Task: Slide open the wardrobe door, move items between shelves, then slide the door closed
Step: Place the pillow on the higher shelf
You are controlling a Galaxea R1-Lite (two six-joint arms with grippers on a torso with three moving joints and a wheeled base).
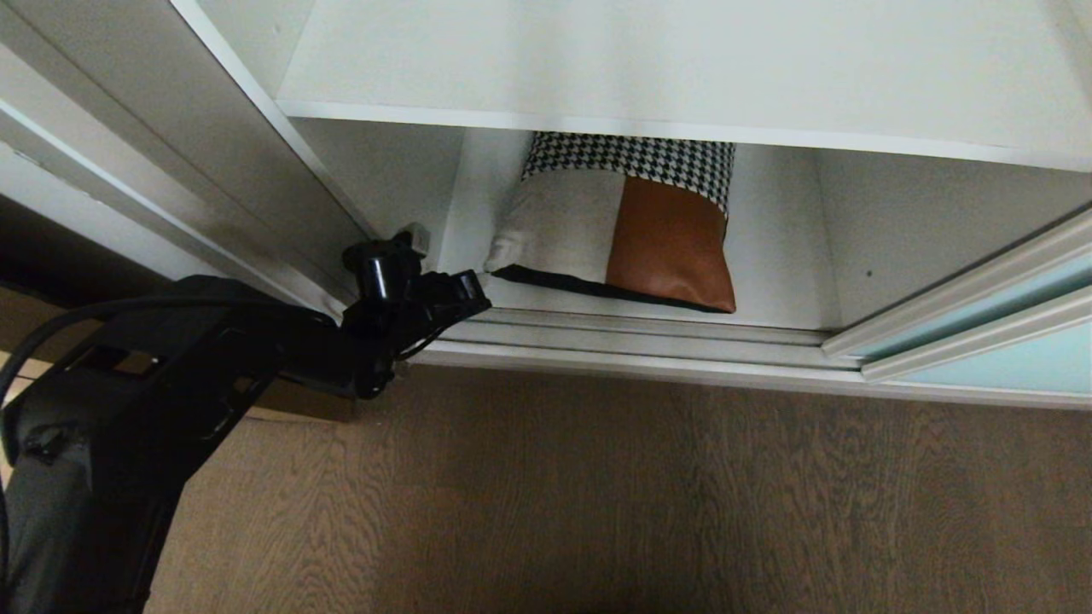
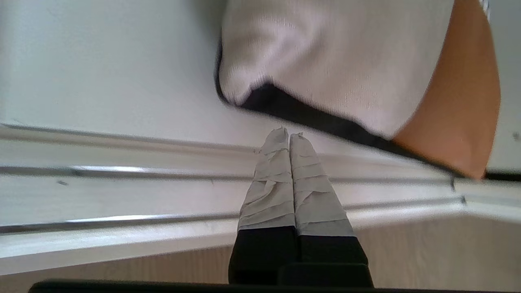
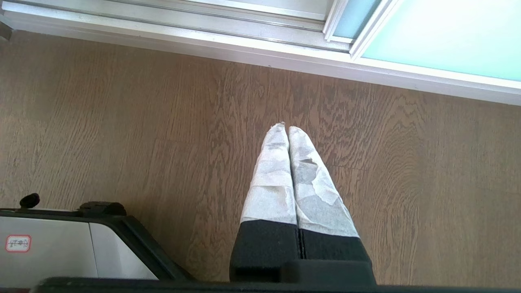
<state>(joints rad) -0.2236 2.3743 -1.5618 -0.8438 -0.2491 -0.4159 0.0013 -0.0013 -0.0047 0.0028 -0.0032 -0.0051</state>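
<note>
Reaching in from the left of the head view, left gripper (image 1: 465, 294) hovering low at the wardrobe's open front, just over the silver floor track (image 1: 648, 337), taped fingertips (image 2: 281, 162) pressed flat together and pinching nothing. Pointing toward the near left corner of the cushion (image 1: 623, 230), close to it but, in the left wrist view, still apart from the black backing edge. Lying on the lowest shelf (image 1: 776, 256), at the front of the opening and left of its middle: houndstooth band at the back, beige panel on the left, brown leather patch on the right, black backing underneath. Spanning the opening above it, a higher white shelf (image 1: 682, 68), front edge hiding the cushion's rear strip. Standing pushed aside at the far right, sliding wardrobe door (image 1: 1007, 350), pale blue-green glass in a silver-white frame, bottom edge sitting in the track and leaving the cushion's compartment uncovered. Hanging outside the head view, right gripper (image 3: 288, 136) pointing nearly level over the grey-brown wood-grain floor (image 3: 122, 122), wrapped fingers closed against each other and empty, with the door's lower corner beyond.
</note>
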